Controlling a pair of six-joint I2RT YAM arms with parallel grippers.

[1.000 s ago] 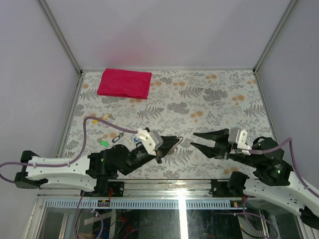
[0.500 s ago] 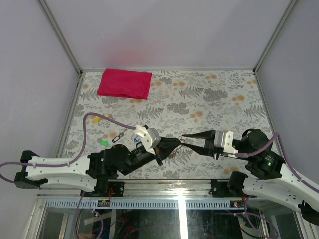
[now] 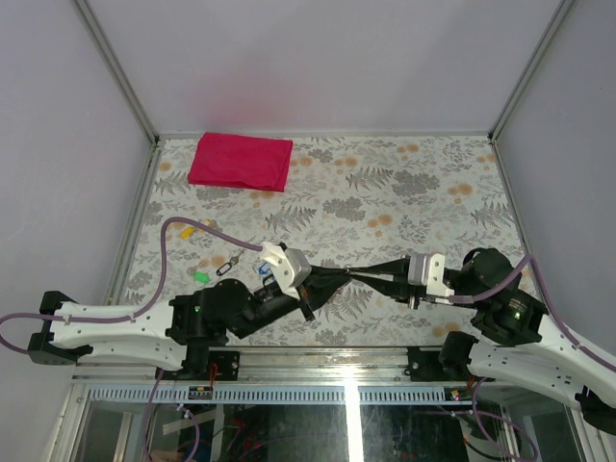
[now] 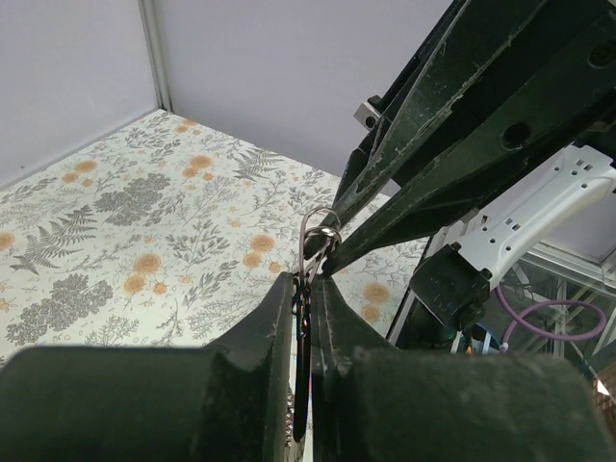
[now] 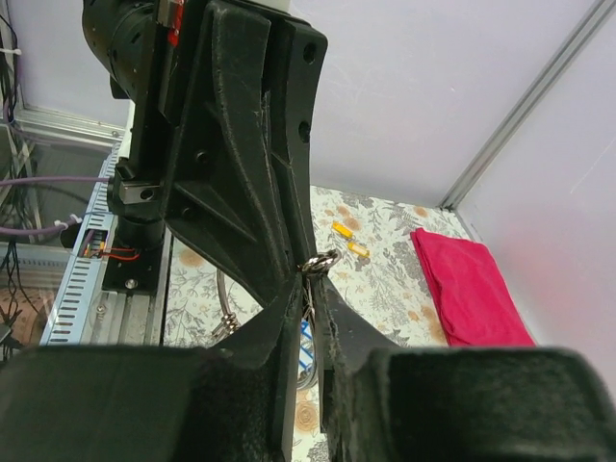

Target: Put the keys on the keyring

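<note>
Above the near part of the table (image 3: 404, 207), the left gripper (image 4: 304, 289) is clamped on the keyring (image 4: 320, 234), holding it off the surface. The right gripper (image 5: 310, 294) pinches the same rings from opposite. A red cloth (image 3: 241, 161) lies far back.

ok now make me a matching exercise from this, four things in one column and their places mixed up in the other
1 red cloth
2 keyring
3 green tag
4 yellow pieces

a pinched in the left gripper
b far left corner of the table
c on the table beside the dark clip
d by the table's left edge, between cloth and tag

Pairs: 1-b, 2-a, 3-c, 4-d
</note>
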